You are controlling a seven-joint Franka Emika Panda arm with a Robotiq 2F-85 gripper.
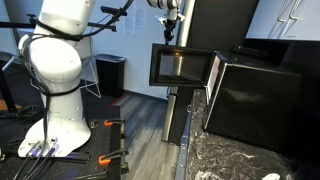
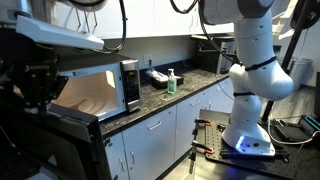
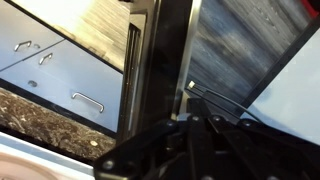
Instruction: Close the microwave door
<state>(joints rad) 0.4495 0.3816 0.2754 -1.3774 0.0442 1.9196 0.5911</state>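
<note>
The microwave (image 1: 255, 100) is a matte black box on the granite counter. In an exterior view its lit cavity and control panel (image 2: 128, 85) show. The microwave door (image 1: 180, 66) stands swung open, its glossy window reflecting light. My gripper (image 1: 171, 36) hangs just above the door's top edge, near its free end. In the wrist view the door's black edge (image 3: 160, 60) runs upright right in front of my gripper (image 3: 185, 125). The dark fingers fill the bottom of that view, and they are shut.
A tall plain black panel (image 1: 215, 22) rises behind the door. The granite countertop (image 1: 230, 160) runs toward the front. A green bottle (image 2: 171, 82) and dishes sit further along the counter. Cabinet handles (image 3: 85, 98) lie below. A black bin (image 1: 111, 75) stands on the floor.
</note>
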